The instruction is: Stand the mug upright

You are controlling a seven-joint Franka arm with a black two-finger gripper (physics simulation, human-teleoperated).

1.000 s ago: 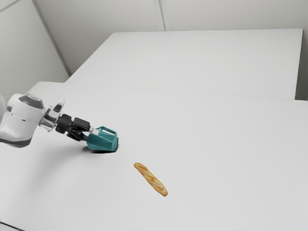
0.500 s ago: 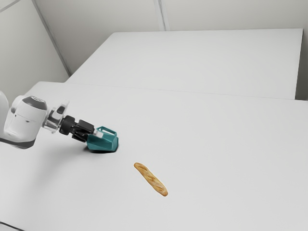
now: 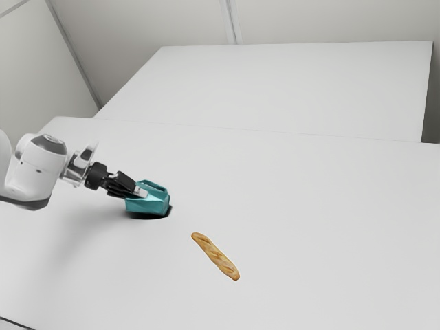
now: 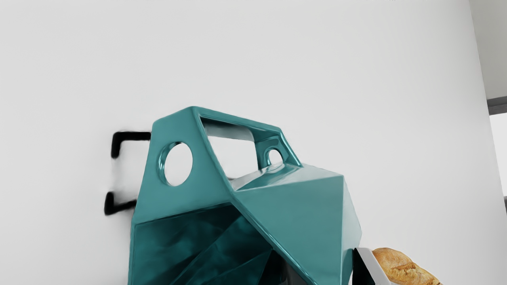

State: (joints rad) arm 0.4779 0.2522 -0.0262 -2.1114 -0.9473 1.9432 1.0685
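Note:
The teal faceted mug [image 3: 149, 201] lies on its side on the table, its handle uppermost and its open mouth toward my hand. At the mouth end, my gripper [image 3: 140, 193] is shut on the mug's wall. Seen from the wrist, the mug [image 4: 289, 209] shows its handle with round holes and its dark inside. My gripper [image 4: 323, 265] has one dark finger within the mouth and the other, pale-edged, against the outer side. Part of the inner finger is hidden behind the wall.
A baguette [image 3: 216, 256] lies on the white table [image 3: 309, 220], toward the exterior view's lower right from the mug. Behind stands another white surface [image 3: 289, 82]. Dark shadow-like marks [image 4: 130, 135] show beside the mug.
My hand has turned and its fingers have come closer together on the mug's wall. The mug has tilted a little and shifted slightly toward the exterior view's right. The baguette stayed put.

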